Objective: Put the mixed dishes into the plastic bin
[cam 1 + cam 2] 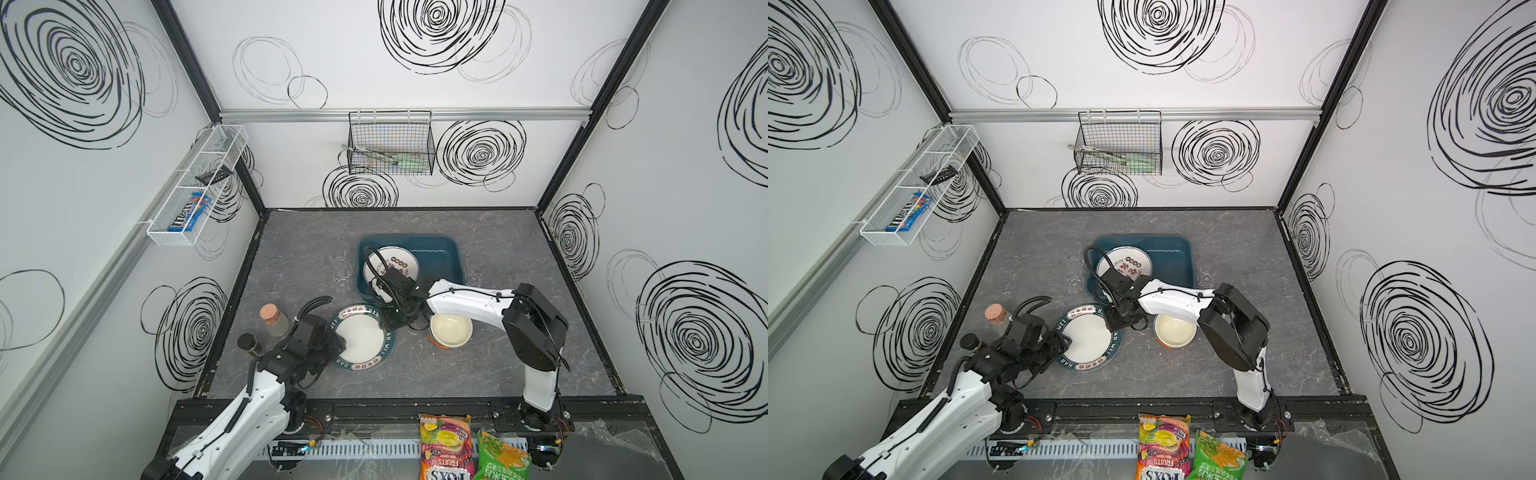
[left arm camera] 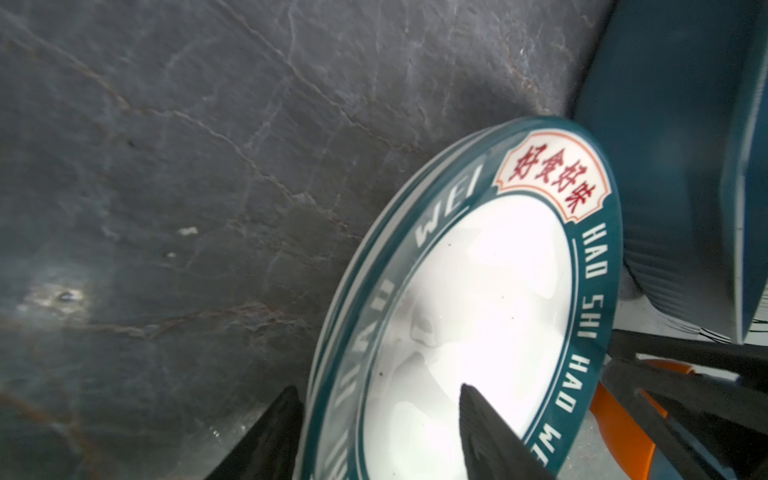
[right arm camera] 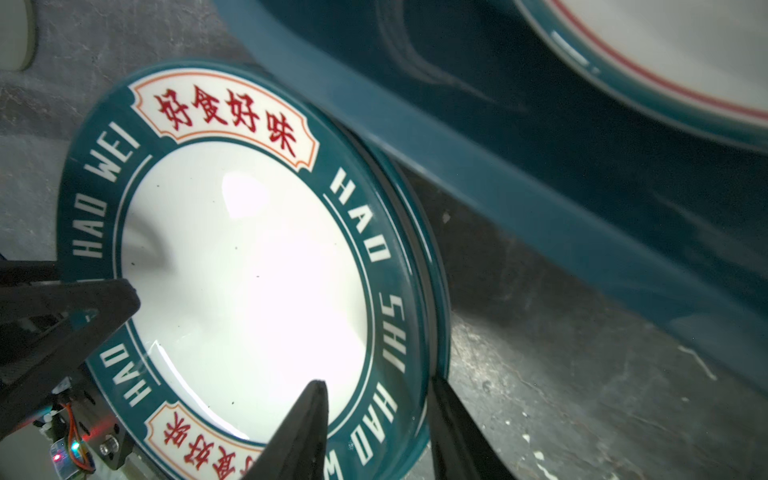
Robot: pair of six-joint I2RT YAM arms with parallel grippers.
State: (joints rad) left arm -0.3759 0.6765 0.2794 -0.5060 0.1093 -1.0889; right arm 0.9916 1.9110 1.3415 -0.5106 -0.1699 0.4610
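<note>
The plate (image 1: 360, 337) is lying flat on the tabletop (image 1: 519, 365), just in front of the bin (image 1: 440, 245), where a second plate (image 1: 395, 259) is already sitting. Lying so flat, it probably offers only its rim to grip, which seems to be why both arms are taking it from opposite edges. The left fingers (image 2: 482, 424) are standing part open, straddling the teal rim. The right fingers (image 3: 303, 424) are doing likewise on the far side. Neither pair is clearly clamping yet. The left arm is reaching in low from the near-left corner. The right arm is folding at the elbow, its forearm crossing above the bowl (image 1: 451, 329), wrist tipping down.
</note>
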